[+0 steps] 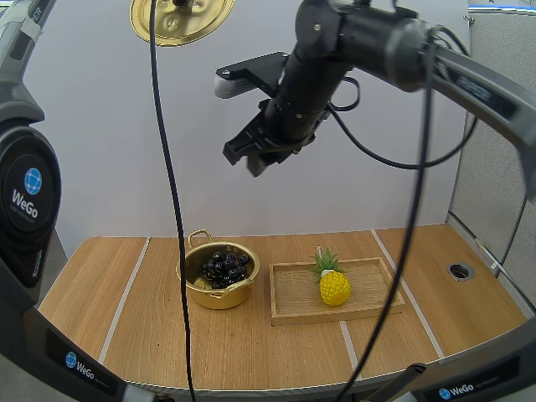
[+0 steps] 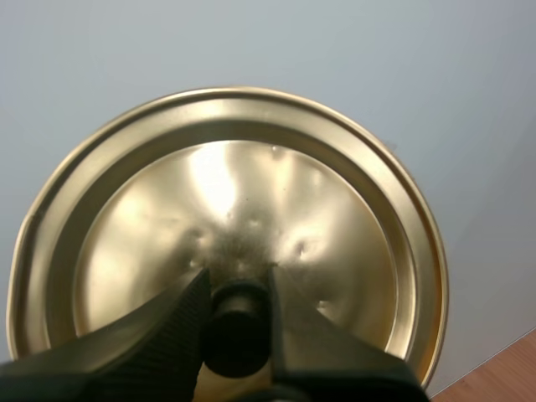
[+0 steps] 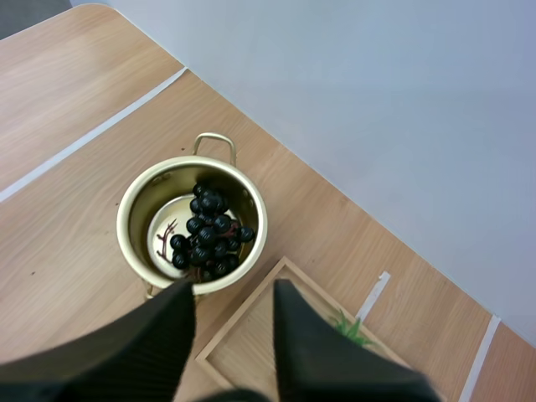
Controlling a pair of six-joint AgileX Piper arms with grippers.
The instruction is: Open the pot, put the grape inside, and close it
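Shiny gold on the lid (image 2: 251, 184), with a black knob (image 2: 238, 328), and the same gold on the pot (image 1: 219, 298). The grapes (image 1: 224, 268) are near-black. The pineapple (image 1: 334, 287) is yellow with a green crown. The tray (image 1: 293, 297) is pale wood, and the bench (image 1: 92, 285) is light woodgrain with white stripes. The left hand (image 2: 237, 283) and right hand (image 3: 233, 293) are black and ribbed.

Lid (image 1: 180, 21), high above the pot (image 1: 219, 276): upper part cut off by the high view's edge. In the left wrist view its near rim is hidden behind the left end effector (image 2: 237, 280), whose fingers (image 2: 167, 335) pinch the knob (image 2: 237, 331) and cover its sides.

Tray (image 3: 243, 352), just beside the pot: in the right wrist view partly hidden behind the right end effector (image 3: 234, 289), whose fingers stand apart, and cut off by the edge.

Pineapple (image 3: 352, 328) on the tray: leaves alone visible there.

Pot's near rim: covered by one fingertip. Pot's floor: partly hidden under the grapes (image 3: 208, 234).
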